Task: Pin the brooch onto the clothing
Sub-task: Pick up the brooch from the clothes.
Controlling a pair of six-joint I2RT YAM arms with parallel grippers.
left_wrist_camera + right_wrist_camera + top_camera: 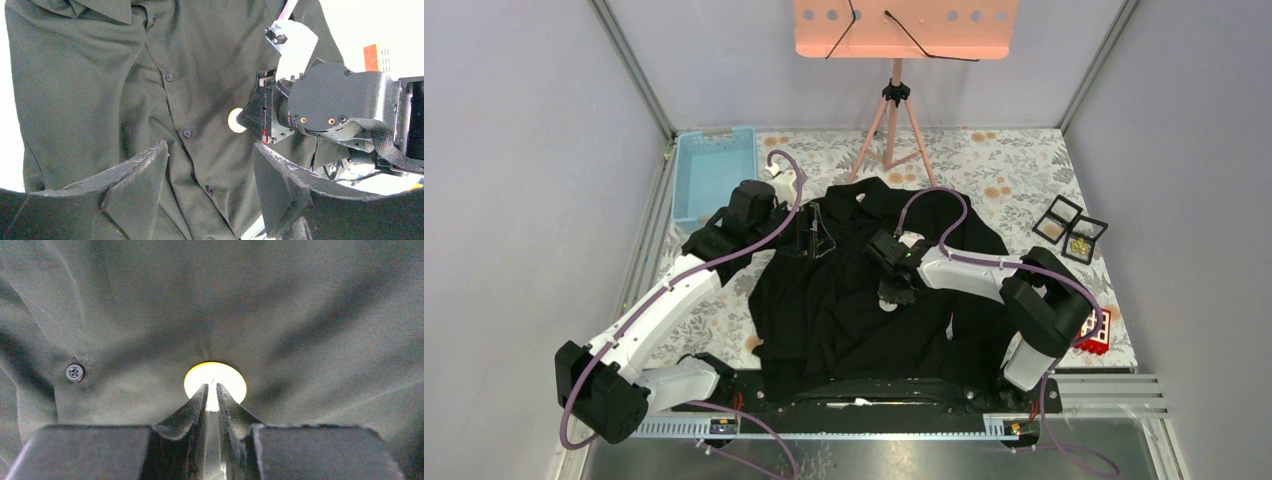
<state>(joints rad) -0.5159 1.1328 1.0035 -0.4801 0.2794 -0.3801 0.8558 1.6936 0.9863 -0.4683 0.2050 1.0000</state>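
Note:
The clothing (844, 300), a black button-front shirt, lies spread on the floral table, collar at the far end. The brooch (227, 377) is a round pale-yellow disc lying flat against the shirt's front (310, 330), right of the button placket (186, 133). The fabric puckers around it. My right gripper (211, 386) points straight down at the disc's middle, its jaws drawn together to a thin slit on it. From the left wrist view the brooch (235, 120) peeks out beside that gripper's tip. My left gripper (210, 167) hangs open above the shirt near the collar, holding nothing.
A light-blue basket (714, 170) stands at the back left. A pink tripod stand (894, 120) rises behind the collar. Small black trays (1069, 228) lie at the right, and a red block (1094, 330) sits by the right arm's base.

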